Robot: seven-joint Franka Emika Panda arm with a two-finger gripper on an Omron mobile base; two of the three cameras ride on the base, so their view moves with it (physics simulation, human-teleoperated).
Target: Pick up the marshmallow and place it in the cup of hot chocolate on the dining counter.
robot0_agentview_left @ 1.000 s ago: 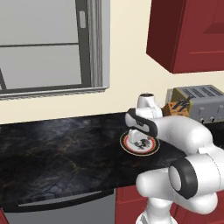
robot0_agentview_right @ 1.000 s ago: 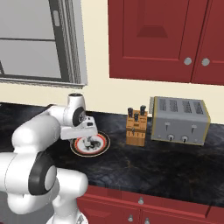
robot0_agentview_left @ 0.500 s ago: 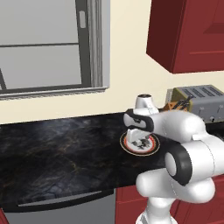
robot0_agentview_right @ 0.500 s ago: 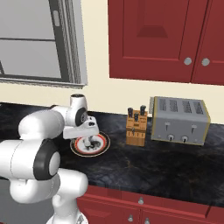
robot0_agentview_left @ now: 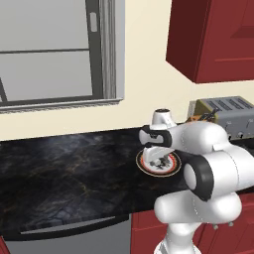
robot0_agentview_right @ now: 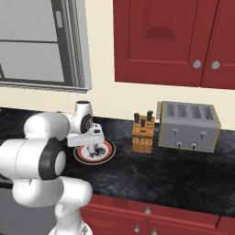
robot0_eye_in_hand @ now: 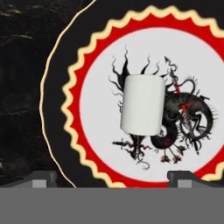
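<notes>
The marshmallow [robot0_eye_in_hand: 142, 104] is a white cylinder lying near the middle of a round plate [robot0_eye_in_hand: 87, 65] with a red scalloped ring and a dark dragon drawing. My gripper [robot0_eye_in_hand: 116, 178] hangs straight above it, open, its two fingertips [robot0_eye_in_hand: 43, 178] wide apart on either side and nothing between them. From the base cameras, the gripper [robot0_agentview_left: 158, 159] [robot0_agentview_right: 95, 148] points down just over the plate [robot0_agentview_left: 172, 163] [robot0_agentview_right: 108, 151] and the marshmallow shows just below it. The cup of hot chocolate and the dining counter are out of view.
The plate rests on a black marbled worktop [robot0_agentview_left: 69, 173]. A wooden knife block [robot0_agentview_right: 142, 135] and a steel toaster [robot0_agentview_right: 188, 126] stand to its right. Red wall cabinets [robot0_agentview_right: 165, 41] hang above, and a window [robot0_agentview_left: 54, 49] is at the back left.
The hand has come down a little closer to the plate while the arm's elbow has shifted. The jaws have stayed open and the plate has not moved.
</notes>
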